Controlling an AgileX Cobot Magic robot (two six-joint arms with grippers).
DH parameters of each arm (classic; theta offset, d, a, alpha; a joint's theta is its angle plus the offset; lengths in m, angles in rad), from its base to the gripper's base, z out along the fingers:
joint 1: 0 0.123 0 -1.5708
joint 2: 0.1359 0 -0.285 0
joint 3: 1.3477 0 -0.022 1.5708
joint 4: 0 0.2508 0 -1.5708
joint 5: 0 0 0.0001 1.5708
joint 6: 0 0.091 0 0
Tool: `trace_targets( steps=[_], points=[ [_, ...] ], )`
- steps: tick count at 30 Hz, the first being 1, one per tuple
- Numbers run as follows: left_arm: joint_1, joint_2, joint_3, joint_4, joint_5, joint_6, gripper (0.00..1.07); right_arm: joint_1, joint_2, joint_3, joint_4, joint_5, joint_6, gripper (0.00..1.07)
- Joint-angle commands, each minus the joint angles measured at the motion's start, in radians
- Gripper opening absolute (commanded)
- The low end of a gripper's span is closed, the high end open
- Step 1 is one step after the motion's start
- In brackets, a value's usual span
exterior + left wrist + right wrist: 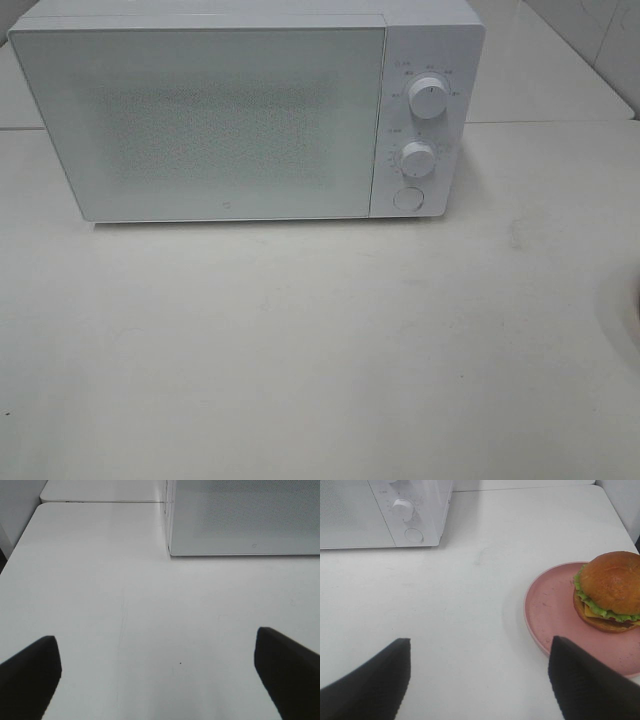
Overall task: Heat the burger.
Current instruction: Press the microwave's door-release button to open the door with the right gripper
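left gripper and right gripper released, empty | burger on plate near desk right edge | risk: I tilt plate, burger slides off; microwave door is shut

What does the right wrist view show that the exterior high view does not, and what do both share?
Only the right wrist view: the burger, sitting on a pink plate, and the right pincer, open with nothing between its fingers.
Only the exterior high view: the microwave from the front, with its whole closed door and its upper knob in full.
Both: the microwave's lower knob, the round button below it, and the white table.
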Motion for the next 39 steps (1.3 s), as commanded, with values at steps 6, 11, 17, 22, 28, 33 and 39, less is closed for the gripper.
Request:
trace_targets(
  steps=[6,11,17,22,28,33,39],
  points=[
    [-0.003,-0.028,0.004,-0.002,-0.010,-0.005,0.98,-0.004,-0.026,0.001,0.002,-0.004,0.001,0.75],
    [-0.003,-0.028,0.004,-0.002,-0.010,-0.005,0.98,-0.004,-0.026,0.001,0.002,-0.004,0.001,0.75],
    [-0.003,-0.028,0.004,-0.002,-0.010,-0.005,0.98,-0.004,0.022,-0.029,0.002,-0.016,-0.002,0.75],
    [-0.003,-0.028,0.004,-0.002,-0.010,-0.005,0.98,-0.004,0.097,-0.039,0.002,-0.044,-0.002,0.75],
    [-0.003,-0.028,0.004,-0.002,-0.010,-0.005,0.98,-0.004,0.205,-0.039,0.002,-0.118,-0.002,0.75],
    [-0.003,-0.028,0.004,-0.002,-0.010,-0.005,0.98,-0.004,0.298,-0.039,0.002,-0.210,-0.002,0.75],
    [-0.003,-0.028,0.004,-0.002,-0.010,-0.005,0.98,-0.004,0.397,-0.038,0.002,-0.312,-0.002,0.75]
  ],
)
